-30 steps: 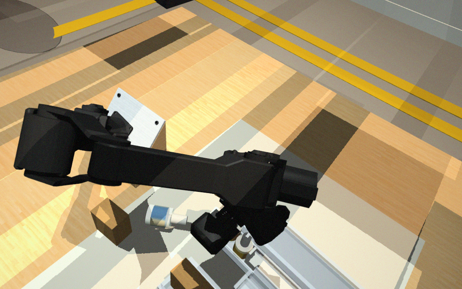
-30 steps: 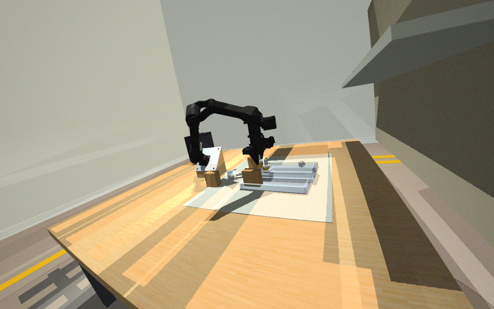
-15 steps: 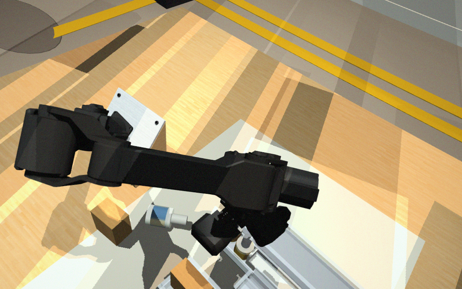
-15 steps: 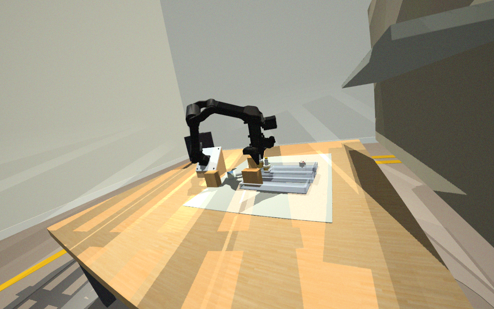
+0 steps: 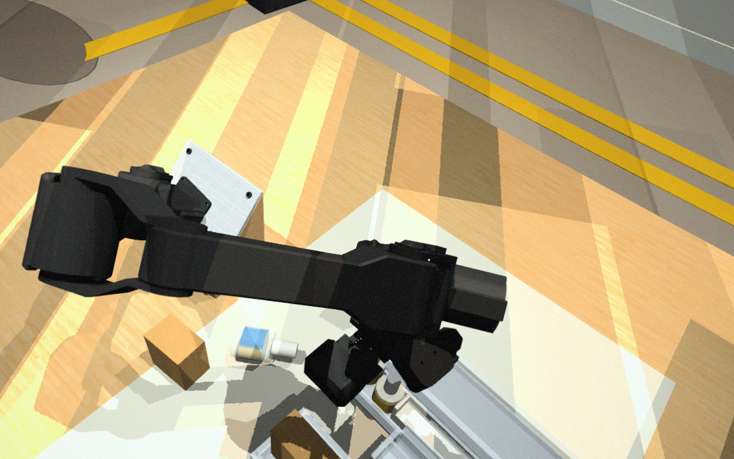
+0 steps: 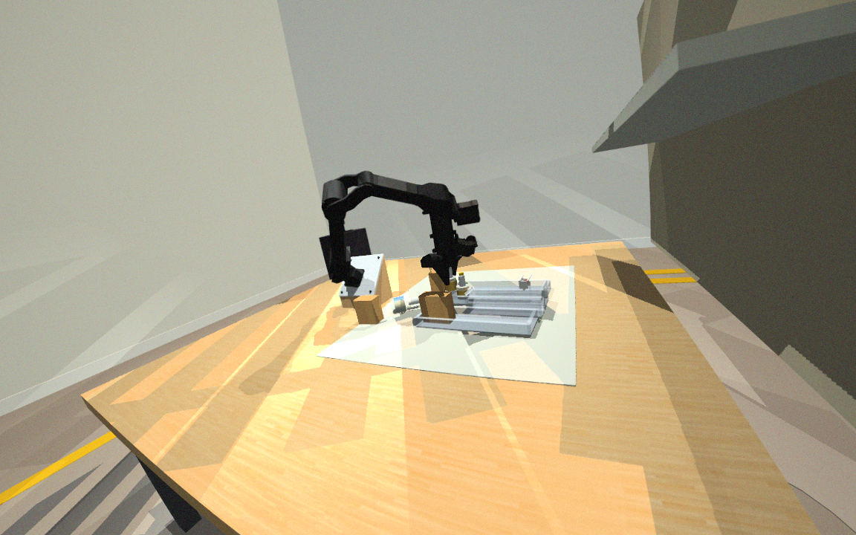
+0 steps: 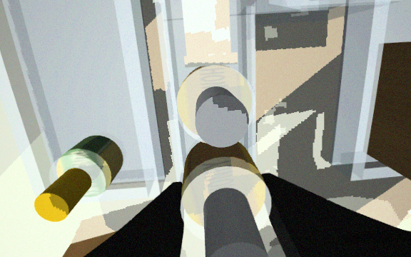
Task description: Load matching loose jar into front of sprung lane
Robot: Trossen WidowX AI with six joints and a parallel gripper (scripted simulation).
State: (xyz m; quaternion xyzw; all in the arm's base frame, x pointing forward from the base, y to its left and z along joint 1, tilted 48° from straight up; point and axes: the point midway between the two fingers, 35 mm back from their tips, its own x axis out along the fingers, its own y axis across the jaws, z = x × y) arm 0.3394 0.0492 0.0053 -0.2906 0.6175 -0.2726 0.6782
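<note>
Loose jar (image 7: 220,153) with the grey cap is in the gripper (image 5: 382,368) (image 6: 448,281) (image 7: 222,186), at the near end of the sprung lane (image 7: 251,39). Top view: the gripper points down over the lane's end, between 5 and 6 o'clock from the centre, and largely hides the held jar. Just past it toward 5 o'clock, the matching jar (image 5: 387,396) (image 7: 188,101) shows its grey cap. A blue-labelled jar (image 5: 252,343) (image 6: 399,305) lies on its side on the pale mat (image 5: 569,342) (image 6: 517,362), at 9 o'clock from the gripper, with a wooden block (image 5: 174,349) (image 6: 369,310) farther out that way. Exterior view: the arm (image 6: 396,190) arches over to the lanes; a 2nd block (image 5: 301,437) (image 6: 437,305) (image 7: 402,100) stands at the tray's near end, at about 7 o'clock from the gripper. Wrist view: the jaws are clamped on the loose jar, 1 finger on each side, at 6 o'clock. Its matching partner stands at 12 o'clock from it; whether the 2 touch, I cannot tell. At 10 o'clock from the held jar, a yellow-capped green jar (image 7: 103,151) stands in the wide lane (image 7: 73,71). Whether the held jar's base meets the lane floor is hidden.
</note>
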